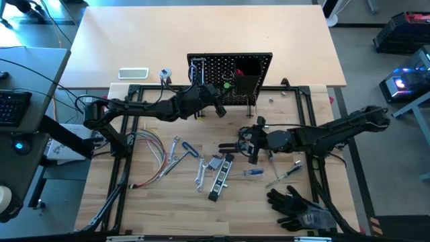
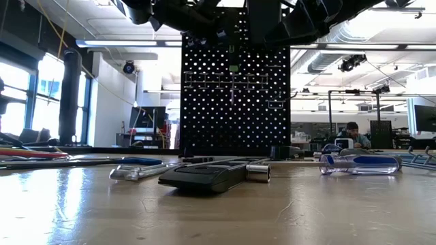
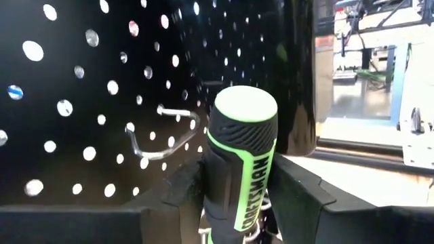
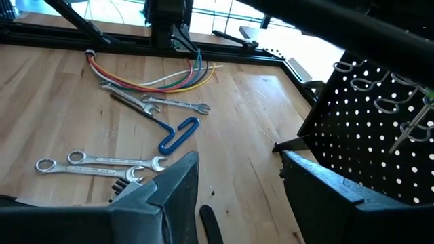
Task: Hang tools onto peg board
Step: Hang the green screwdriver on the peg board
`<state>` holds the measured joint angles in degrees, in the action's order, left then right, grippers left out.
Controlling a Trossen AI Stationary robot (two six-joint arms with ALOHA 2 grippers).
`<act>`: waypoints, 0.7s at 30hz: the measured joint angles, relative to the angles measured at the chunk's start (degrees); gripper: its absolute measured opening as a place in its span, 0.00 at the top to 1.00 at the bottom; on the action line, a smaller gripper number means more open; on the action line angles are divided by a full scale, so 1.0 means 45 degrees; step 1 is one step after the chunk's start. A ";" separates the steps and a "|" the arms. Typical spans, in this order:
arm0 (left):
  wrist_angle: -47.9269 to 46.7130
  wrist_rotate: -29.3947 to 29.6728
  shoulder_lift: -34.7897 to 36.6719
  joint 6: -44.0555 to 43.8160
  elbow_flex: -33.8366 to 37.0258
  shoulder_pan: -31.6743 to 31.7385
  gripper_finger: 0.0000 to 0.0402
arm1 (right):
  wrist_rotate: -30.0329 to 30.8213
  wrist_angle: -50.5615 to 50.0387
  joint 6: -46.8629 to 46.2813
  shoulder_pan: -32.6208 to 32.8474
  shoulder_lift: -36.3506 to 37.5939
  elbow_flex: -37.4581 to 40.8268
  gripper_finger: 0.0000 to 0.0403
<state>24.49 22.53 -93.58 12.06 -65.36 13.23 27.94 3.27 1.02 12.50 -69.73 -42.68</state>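
The black peg board [image 1: 230,79] stands upright at the table's far middle, with a black box bin [image 1: 247,82] on its front. My left gripper [image 3: 239,203] is right in front of the board, shut on a green-and-black-handled driver [image 3: 241,159], next to a wire hook [image 3: 159,139]. My right gripper [image 4: 237,196] is open over the table's middle, by the black pliers [image 1: 232,146]; it is well above the table and does not touch them. Wrenches [image 1: 201,168], a black-silver bar [image 1: 220,176] and a blue-handled driver [image 1: 254,172] lie flat on the table. My left gripper pinches the driver's handle [image 3: 230,203] between its two fingers, below the pale butt end [image 3: 245,103]. The fingers [image 3: 178,193] reach toward the board from the table's near left. The driver stands about upright, butt end up, lifted clear of the table.
Coloured wires [image 1: 151,151] and a blue T-handled key [image 4: 178,133] lie at the table's left. Black gloves [image 1: 295,205] lie near the right front. More wire hooks [image 4: 380,88] stick out of the board. A black frame [image 1: 127,168] borders the work area.
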 joint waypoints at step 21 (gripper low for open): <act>-0.0755 0.0678 0.0132 0.0157 -0.0010 -0.0418 0.42 | 0.0002 -0.0007 0.0296 -0.0001 0.0004 0.0000 0.49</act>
<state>21.09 25.58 -92.99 12.77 -65.41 11.35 27.95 3.24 2.35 12.50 -69.71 -42.68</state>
